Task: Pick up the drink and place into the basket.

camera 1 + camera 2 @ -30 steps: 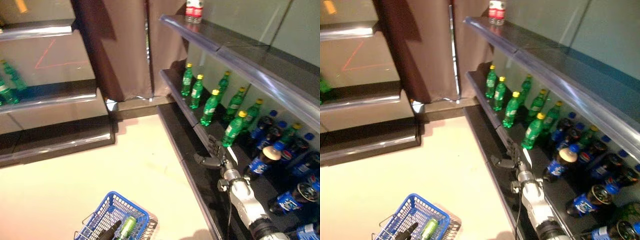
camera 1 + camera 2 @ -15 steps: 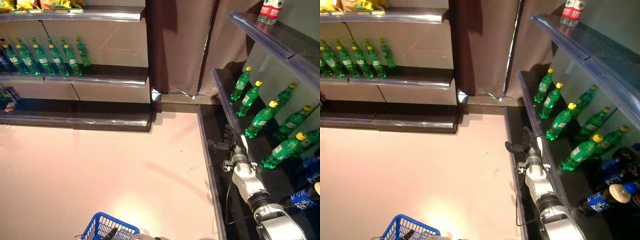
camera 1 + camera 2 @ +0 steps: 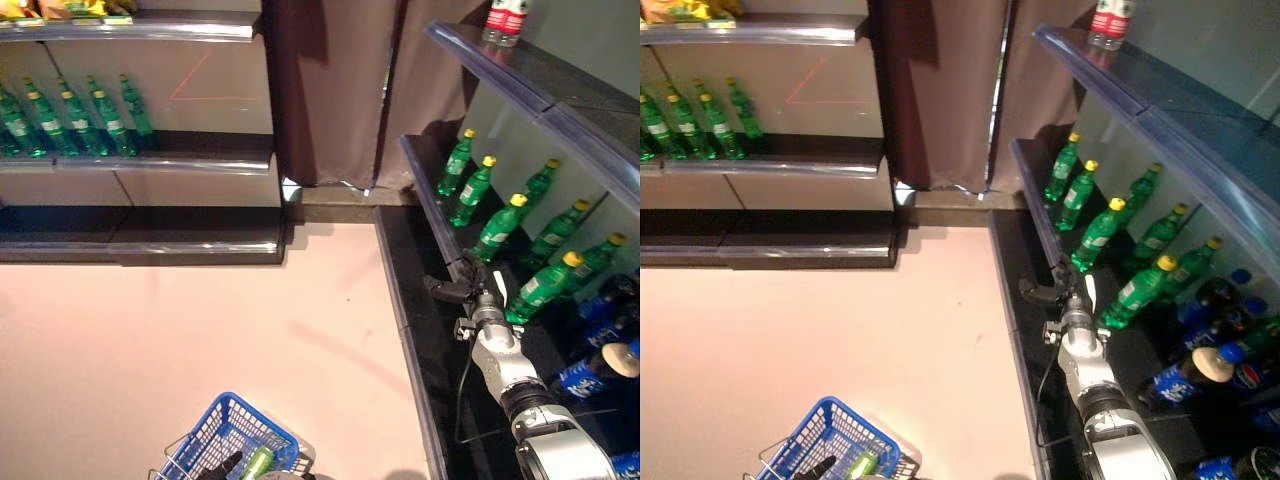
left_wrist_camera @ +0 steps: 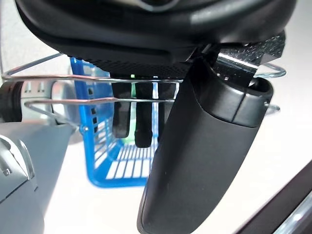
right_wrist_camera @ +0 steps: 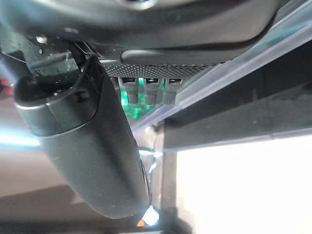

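Green drink bottle lies in the blue wire basket at the bottom of the eye views — the right hand, fingers straight and empty, reaches over the shelf edge near standing green bottles. The left wrist view shows the left hand, fingers curled round the basket's wire handle. The right wrist view shows relaxed fingers — green bottles blurred beyond.

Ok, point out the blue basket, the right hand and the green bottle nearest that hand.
blue basket [image 3: 222,420]: left eye view, on its far rim.
right hand [image 3: 483,296]: left eye view, on the back of the hand.
green bottle [image 3: 541,287]: left eye view, on its label, mid-body.
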